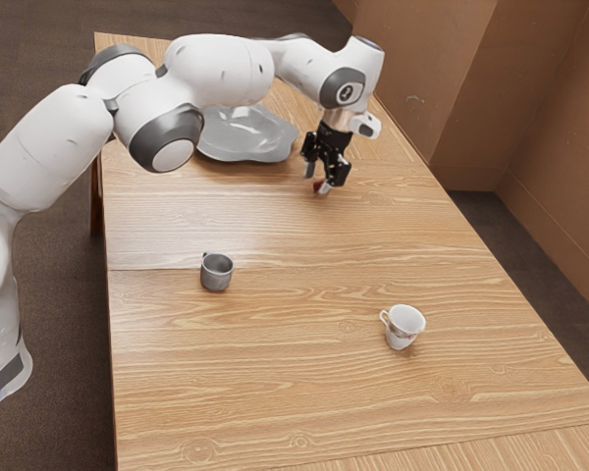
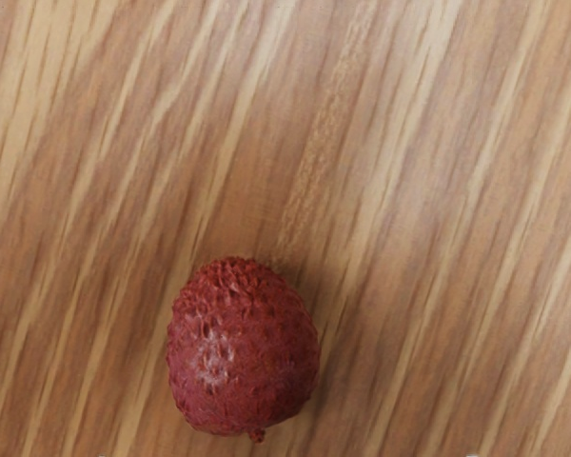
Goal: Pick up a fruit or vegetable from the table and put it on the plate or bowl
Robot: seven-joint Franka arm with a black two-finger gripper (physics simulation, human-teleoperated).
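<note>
A small red, bumpy-skinned fruit, like a lychee (image 2: 243, 347), lies on the wooden table (image 1: 304, 343), casting a close shadow on the wood. In the exterior view the red fruit (image 1: 320, 185) peeks out at the tips of my black gripper (image 1: 323, 183), which hangs low over it near the table's far end. The gripper is open, its fingers standing on either side of the fruit. A grey plate (image 1: 238, 134) lies just beyond, toward the exterior view's left, partly hidden behind my arm.
A grey mug (image 1: 216, 272) stands mid-table and a white patterned teacup (image 1: 402, 326) nearer the front right. Brown walls rise past the table's right edge (image 1: 491, 245), with dark carpet around the table.
</note>
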